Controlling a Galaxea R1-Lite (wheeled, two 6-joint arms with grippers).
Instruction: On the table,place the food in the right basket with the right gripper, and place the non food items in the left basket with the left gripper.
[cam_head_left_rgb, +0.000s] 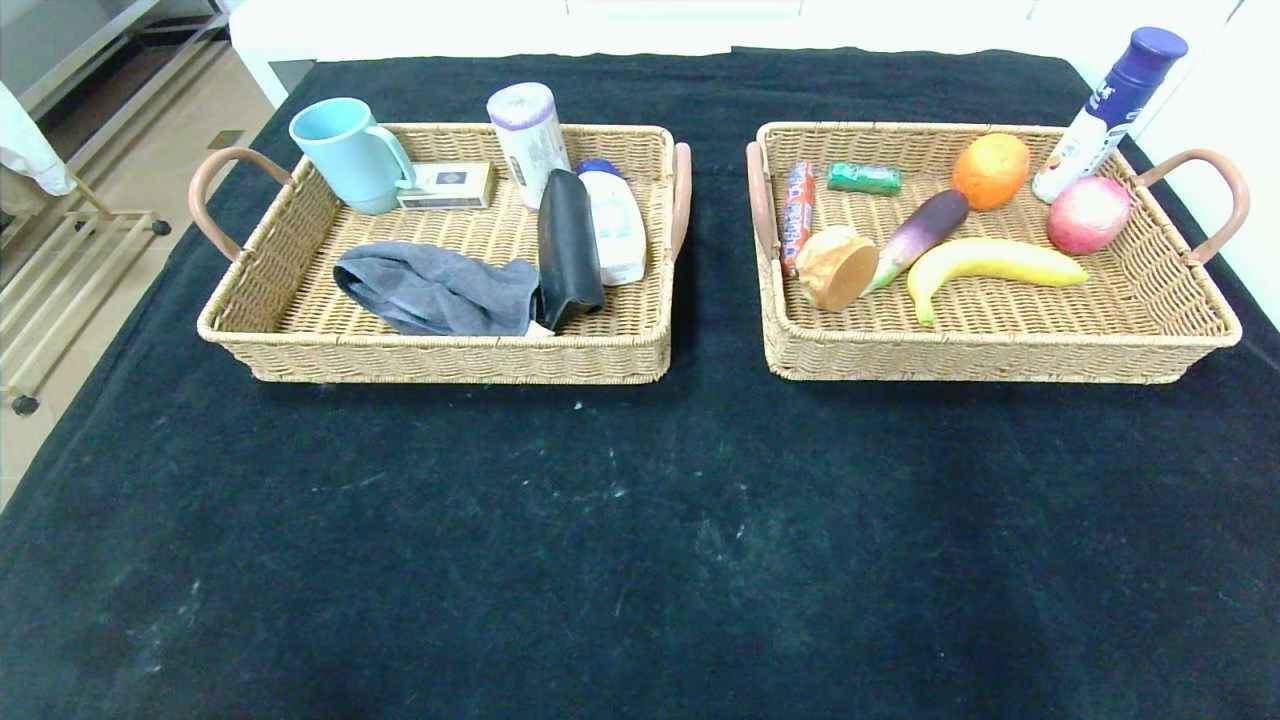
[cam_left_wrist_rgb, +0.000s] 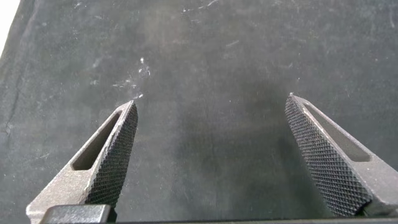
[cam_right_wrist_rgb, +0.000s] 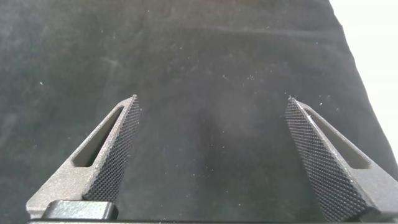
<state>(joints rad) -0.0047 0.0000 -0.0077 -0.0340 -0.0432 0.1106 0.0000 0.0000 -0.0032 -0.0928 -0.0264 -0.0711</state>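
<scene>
Nearest me, both grippers hang over bare black cloth (cam_head_left_rgb: 640, 540). My left gripper (cam_left_wrist_rgb: 211, 109) has its jaws spread wide with nothing between them, and my right gripper (cam_right_wrist_rgb: 211, 109) is the same, wide apart and holding nothing. Neither arm shows in the head view.

Farther back sit two wicker baskets side by side, apart from each other.

Left basket (cam_head_left_rgb: 300, 330): grey rag (cam_head_left_rgb: 435, 292) bunched at the near wall, touching a black wallet (cam_head_left_rgb: 568, 248) that lies lengthwise beside it. A white bottle (cam_head_left_rgb: 614, 222) lies flat just right of the wallet. At the far wall I see a blue mug (cam_head_left_rgb: 348, 152) in the left corner, a small white box (cam_head_left_rgb: 447, 185) touching it, and an upright purple-topped can (cam_head_left_rgb: 526, 140).

Right basket (cam_head_left_rgb: 1000, 350): bread roll (cam_head_left_rgb: 836, 267) near the left wall, eggplant (cam_head_left_rgb: 918, 234) angled beside it, banana (cam_head_left_rgb: 985, 264) just right of that. A red snack tube (cam_head_left_rgb: 797, 215) lies along the left wall. Farther in are a green packet (cam_head_left_rgb: 864, 178), an orange (cam_head_left_rgb: 990, 170) and an apple (cam_head_left_rgb: 1087, 214) by the right handle. A white and purple bottle (cam_head_left_rgb: 1110, 110) leans at the far right corner; I cannot tell if it stands inside or behind the rim.
</scene>
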